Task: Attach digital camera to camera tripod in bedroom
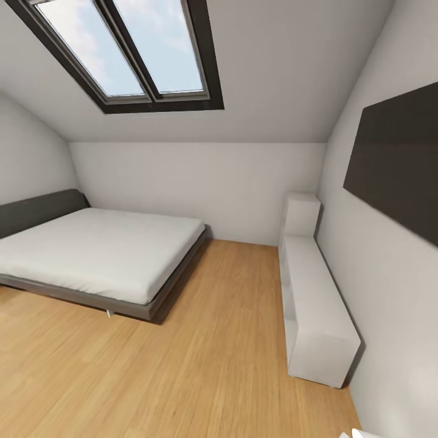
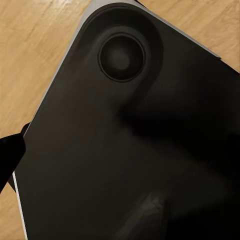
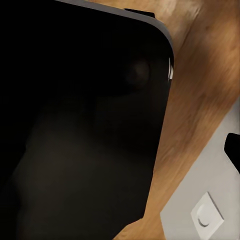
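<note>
I am in the bedroom, with its pale grey walls, a skylight (image 1: pixel 131 48) and a light wood floor (image 1: pixel 213 365). The digital camera and the camera tripod are out of view. In the left wrist view a dark fingertip (image 2: pixel 10 150) pokes in at the frame edge beside my black base (image 2: pixel 130 150), above the floor. In the right wrist view another dark fingertip (image 3: pixel 233 150) shows past the black base (image 3: pixel 75 125). Neither view lets me judge how the jaws stand or whether they hold anything.
A grey bed (image 1: pixel 103 249) fills the left half of the room. Low white cube shelves (image 1: pixel 316 304) run along the right wall under a dark panel (image 1: pixel 395 164). Open floor lies between bed and shelves. A white wall plate (image 3: pixel 206 217) sits close to my right arm.
</note>
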Available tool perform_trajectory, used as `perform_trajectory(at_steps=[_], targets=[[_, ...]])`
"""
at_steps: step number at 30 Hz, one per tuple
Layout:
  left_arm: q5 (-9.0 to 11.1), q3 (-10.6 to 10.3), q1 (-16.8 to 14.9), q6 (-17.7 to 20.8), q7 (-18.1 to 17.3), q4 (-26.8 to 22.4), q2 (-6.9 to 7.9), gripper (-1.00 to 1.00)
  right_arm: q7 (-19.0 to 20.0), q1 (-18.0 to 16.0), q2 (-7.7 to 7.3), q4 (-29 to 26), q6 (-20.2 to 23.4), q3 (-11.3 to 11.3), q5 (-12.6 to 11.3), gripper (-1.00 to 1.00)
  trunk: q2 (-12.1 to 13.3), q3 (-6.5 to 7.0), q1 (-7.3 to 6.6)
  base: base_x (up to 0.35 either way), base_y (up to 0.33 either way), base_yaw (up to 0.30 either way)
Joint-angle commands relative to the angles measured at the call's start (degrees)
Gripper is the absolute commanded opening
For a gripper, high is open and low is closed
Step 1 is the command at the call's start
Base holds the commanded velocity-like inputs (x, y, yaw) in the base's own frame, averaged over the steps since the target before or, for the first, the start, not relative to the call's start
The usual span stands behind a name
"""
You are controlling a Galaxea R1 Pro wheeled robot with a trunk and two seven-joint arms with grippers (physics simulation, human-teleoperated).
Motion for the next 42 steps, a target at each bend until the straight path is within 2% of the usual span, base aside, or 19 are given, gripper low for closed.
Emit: perform_trajectory(at_steps=[1, 14, 42], targets=[[0.2, 0.0, 0.0, -0.1, 0.0, -0.1, -0.01, 1.00, 0.0, 0.0, -0.01, 0.0, -0.1, 0.0, 0.5, 1.00, 0.0, -0.04, 0.00, 0.000, 0.000, 0.001], [0.2, 0.0, 0.0, -0.1, 0.0, -0.1, 0.00, 1.00, 0.0, 0.0, -0.05, 0.0, -0.1, 0.0, 0.5, 1.00, 0.0, -0.04, 0.00, 0.000, 0.000, 0.052], [0.2, 0.0, 0.0, -0.1, 0.0, -0.1, 0.00, 1.00, 0.0, 0.0, -0.08, 0.0, -0.1, 0.0, 0.5, 1.00, 0.0, -0.04, 0.00, 0.000, 0.000, 0.221]])
